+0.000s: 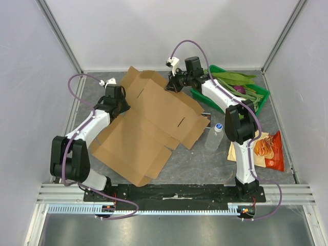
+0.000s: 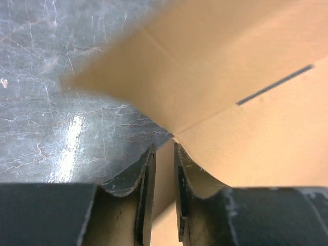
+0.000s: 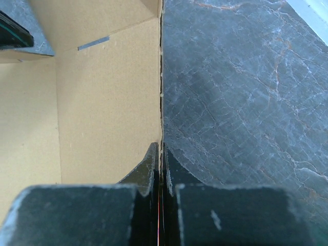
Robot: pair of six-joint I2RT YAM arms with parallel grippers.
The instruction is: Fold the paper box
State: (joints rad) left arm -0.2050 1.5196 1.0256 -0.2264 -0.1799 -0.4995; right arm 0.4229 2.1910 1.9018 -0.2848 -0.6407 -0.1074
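The paper box (image 1: 154,123) is a large brown cardboard blank spread across the middle of the table, its far panels partly raised. My left gripper (image 1: 122,105) is at the blank's left edge. In the left wrist view its jaws (image 2: 164,148) stand a little apart, with a corner of the cardboard (image 2: 246,128) at the fingertips and brown board showing in the gap. My right gripper (image 1: 171,84) is at the far edge of the blank. In the right wrist view it (image 3: 162,146) is shut on the thin edge of an upright panel (image 3: 107,113).
A green bin (image 1: 259,100) with leafy vegetables stands at the back right, behind the right arm. A clear water bottle (image 1: 215,136) stands just right of the blank. A tan-and-orange snack bag (image 1: 269,148) lies further right. Grey walls close in three sides.
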